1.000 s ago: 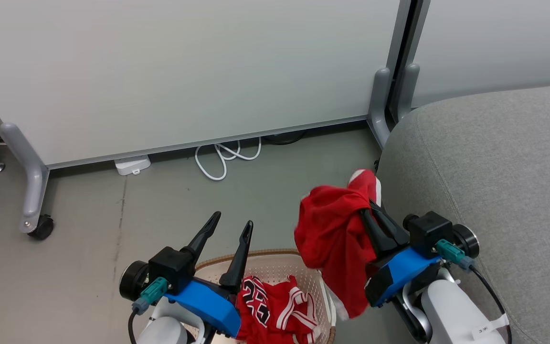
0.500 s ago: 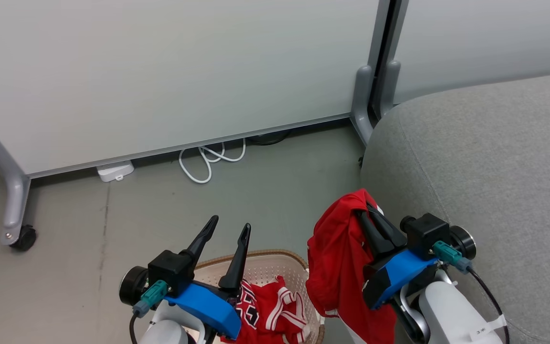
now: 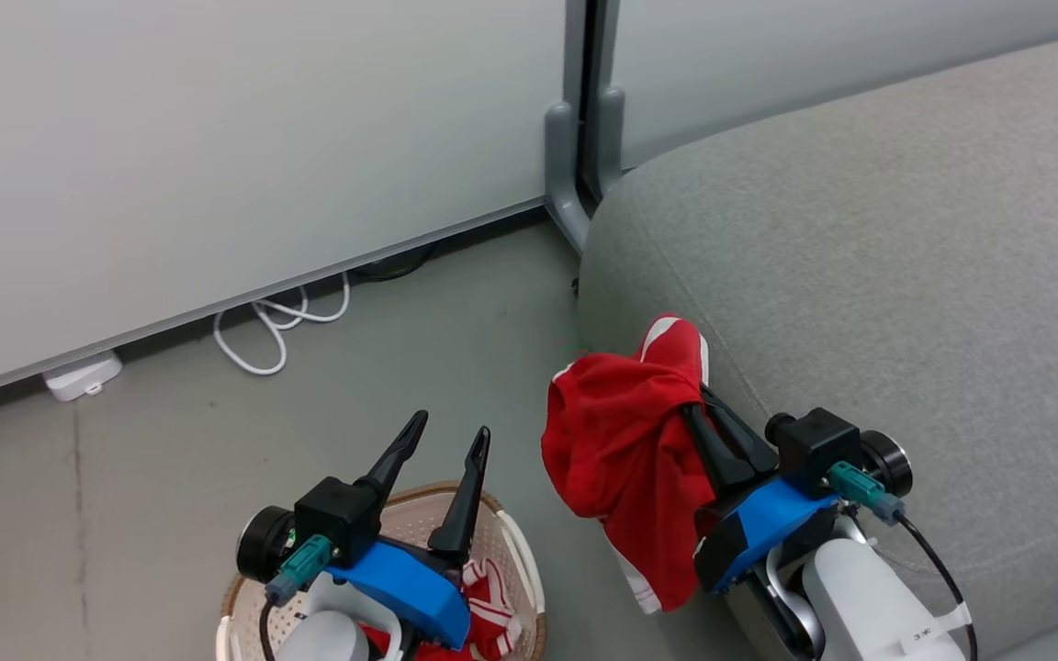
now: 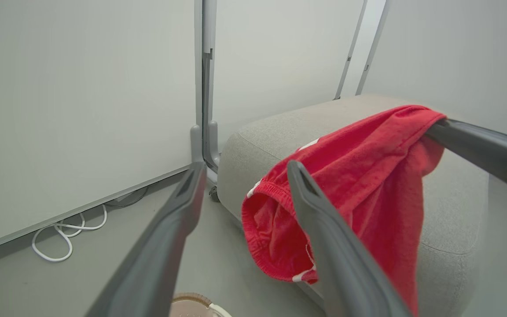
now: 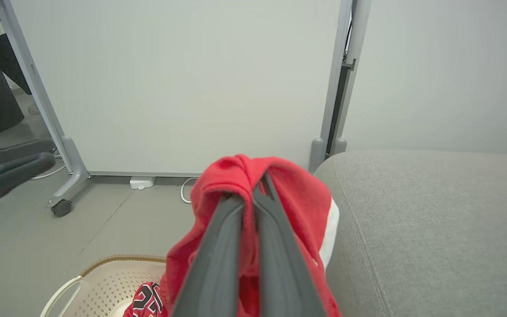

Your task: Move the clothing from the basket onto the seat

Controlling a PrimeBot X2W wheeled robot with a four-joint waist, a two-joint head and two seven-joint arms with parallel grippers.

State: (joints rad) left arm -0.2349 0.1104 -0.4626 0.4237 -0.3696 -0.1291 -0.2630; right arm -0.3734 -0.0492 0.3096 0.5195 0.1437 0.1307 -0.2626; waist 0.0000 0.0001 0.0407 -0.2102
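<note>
My right gripper (image 3: 700,406) is shut on a bright red garment with white stripes (image 3: 616,441), which hangs in the air beside the rounded edge of the light-grey seat (image 3: 860,275). In the right wrist view the fingers (image 5: 218,246) pinch the red cloth (image 5: 297,189) at its top fold. My left gripper (image 3: 452,425) stands open with nothing in it above the cream basket (image 3: 515,551). A second red piece of clothing (image 3: 489,601) lies in the basket, its black-and-white numerals (image 5: 145,301) showing. The left wrist view shows the hanging garment (image 4: 368,167) before the seat (image 4: 280,127).
Pale partition panels with grey feet (image 3: 566,184) close off the back. A castor (image 5: 61,208) stands on the floor to the left. A white cable coil (image 3: 281,321) and a white adapter (image 3: 79,375) lie at the panel's foot. Grey floor (image 3: 171,459) surrounds the basket.
The whole head picture has shifted left, so the camera has turned right toward the seat. The right gripper keeps its hold; the hanging garment has swayed. The left gripper stays open.
</note>
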